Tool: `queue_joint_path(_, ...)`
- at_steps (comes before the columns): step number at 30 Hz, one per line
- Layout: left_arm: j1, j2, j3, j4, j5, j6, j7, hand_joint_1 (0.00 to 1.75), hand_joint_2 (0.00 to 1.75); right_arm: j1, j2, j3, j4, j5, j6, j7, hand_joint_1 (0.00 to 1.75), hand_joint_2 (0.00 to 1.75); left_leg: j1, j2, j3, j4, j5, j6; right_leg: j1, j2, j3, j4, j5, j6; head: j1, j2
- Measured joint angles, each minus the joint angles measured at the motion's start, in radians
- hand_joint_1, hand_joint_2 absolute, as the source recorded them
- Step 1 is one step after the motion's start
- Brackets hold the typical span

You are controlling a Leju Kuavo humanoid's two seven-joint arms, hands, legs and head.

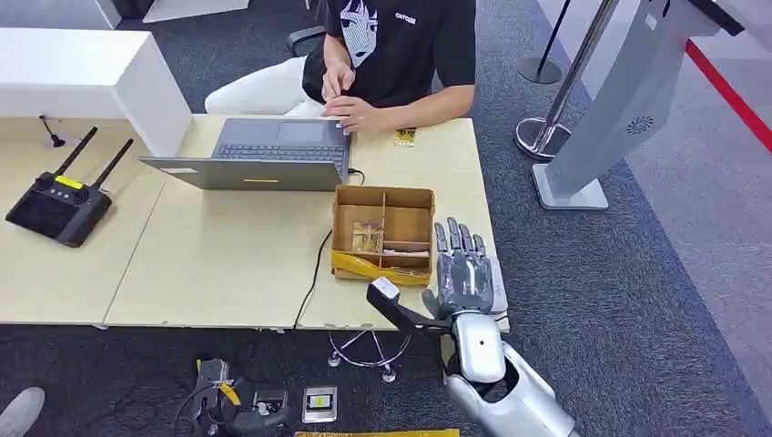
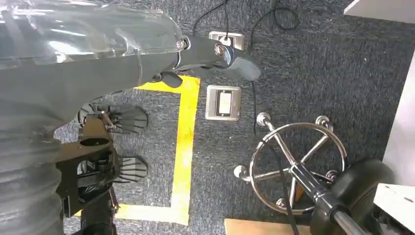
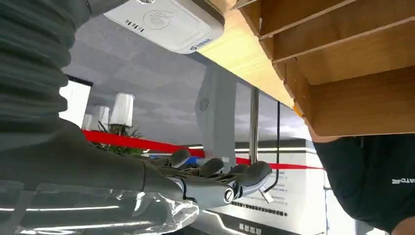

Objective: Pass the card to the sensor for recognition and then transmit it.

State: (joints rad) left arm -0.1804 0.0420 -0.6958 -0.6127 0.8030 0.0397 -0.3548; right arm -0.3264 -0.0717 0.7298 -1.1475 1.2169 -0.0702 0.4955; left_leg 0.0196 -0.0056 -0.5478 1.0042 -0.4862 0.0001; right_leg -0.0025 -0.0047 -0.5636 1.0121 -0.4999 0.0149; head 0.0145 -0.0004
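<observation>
The right hand (image 1: 466, 278), grey and ribbed, is hovering flat with fingers extended and slightly apart, holding nothing, over the white rounded sensor (image 3: 169, 22) beside the partitioned cardboard box (image 1: 382, 235). Card position cannot be told.

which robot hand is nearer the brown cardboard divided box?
Right. The right robot hand hovers just beside the brown cardboard divided box; the left robot hand hangs low over the floor.

My right robot hand (image 1: 466, 278): grey and silver
Box (image 1: 382, 234) beside it: brown, yellow tape
Bench (image 1: 228, 255): pale wood
Floor (image 1: 637, 300): dark grey carpet
</observation>
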Motion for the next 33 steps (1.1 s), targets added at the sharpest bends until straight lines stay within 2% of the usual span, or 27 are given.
queue_joint_path(22, -0.006, 0.000, 0.000, 0.000, -0.006, -0.017, 0.005, 0.00, 1.75, 0.000, 0.028, 0.016, 0.016, -0.003, 0.000, -0.005, 0.00, 1.75, 0.000, 0.000, 0.000, 0.000, 0.000, 0.000, 0.000, 0.000, 0.000, 0.000, 0.000, 0.000, 0.000, 0.000)
queue_joint_path(27, -0.010, -0.001, 0.000, 0.000, -0.014, -0.018, 0.010, 0.00, 1.75, -0.008, 0.047, 0.016, 0.048, -0.005, -0.046, -0.025, 0.00, 1.75, 0.000, 0.000, 0.000, 0.000, 0.000, 0.000, 0.000, 0.000, 0.000, 0.000, 0.000, 0.000, 0.000, 0.000)
queue_joint_path(33, -0.012, -0.002, 0.000, 0.000, -0.014, -0.020, 0.011, 0.00, 1.75, -0.022, 0.078, 0.017, 0.104, -0.005, -0.060, -0.040, 0.00, 1.75, 0.000, 0.000, 0.000, 0.000, 0.000, 0.000, 0.000, 0.000, 0.000, 0.000, 0.000, 0.000, 0.000, 0.000)
